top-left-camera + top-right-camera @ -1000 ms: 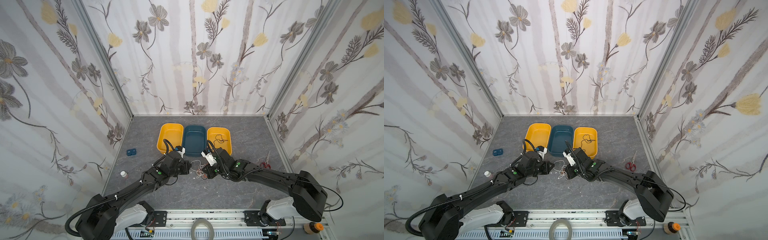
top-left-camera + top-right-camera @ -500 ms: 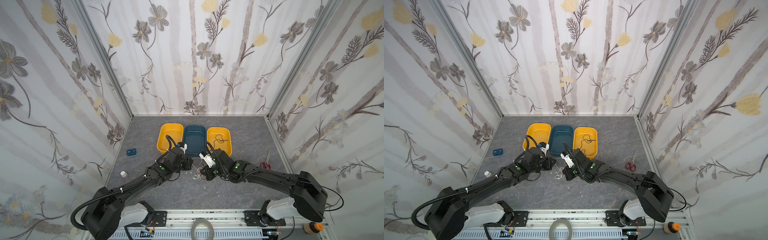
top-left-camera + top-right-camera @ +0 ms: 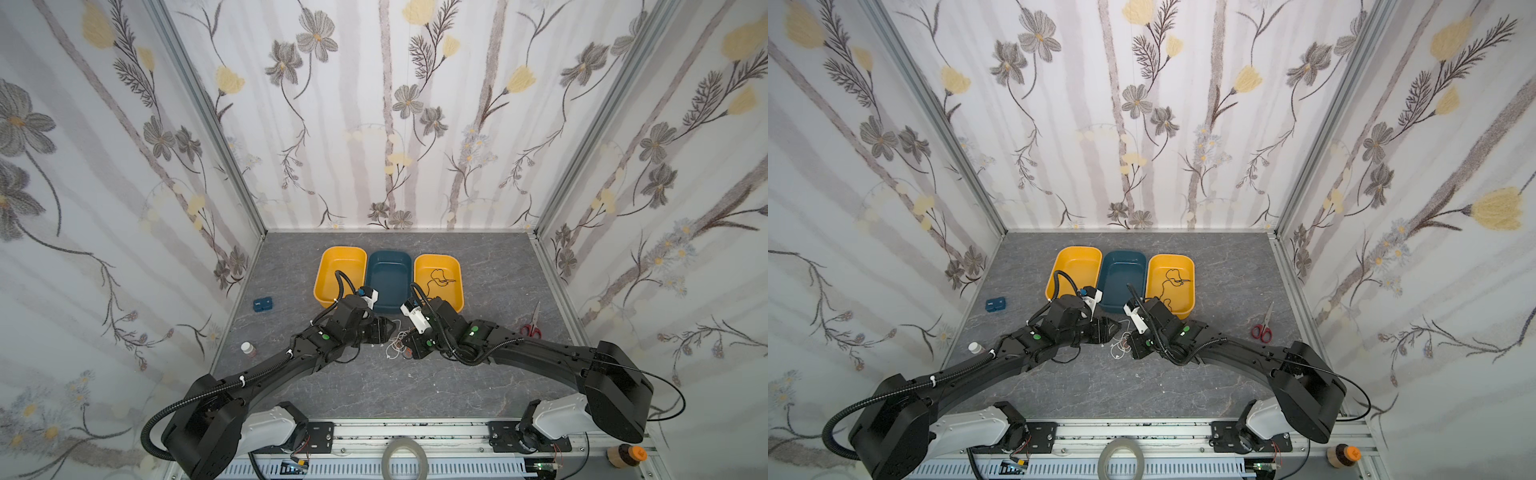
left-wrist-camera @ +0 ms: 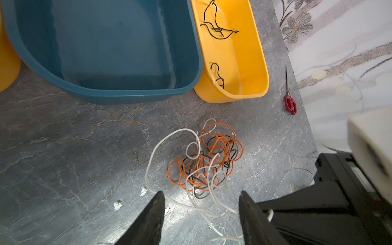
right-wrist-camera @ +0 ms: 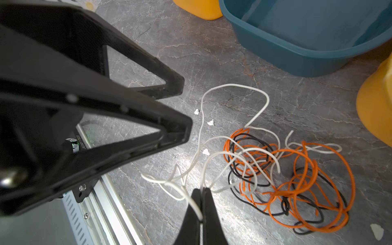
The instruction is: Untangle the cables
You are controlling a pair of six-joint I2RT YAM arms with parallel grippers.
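Observation:
The cables, thin orange, white and black wires, lie in one tangle on the grey table in both top views, between the two grippers. My left gripper is open, with its fingertips apart over loose white strands and nothing between them. My right gripper is shut on a white cable that runs from its tips into the tangle. The two grippers face each other closely. A separate black cable lies in the right yellow tray.
A blue tray and a left yellow tray stand just behind the tangle. Red scissors lie at the right wall. A small blue box and a bottle sit at the left. A tape roll rests on the front rail.
My left gripper has barely moved, and its jaws have gone from shut to open. The right gripper has stayed shut in about the same place.

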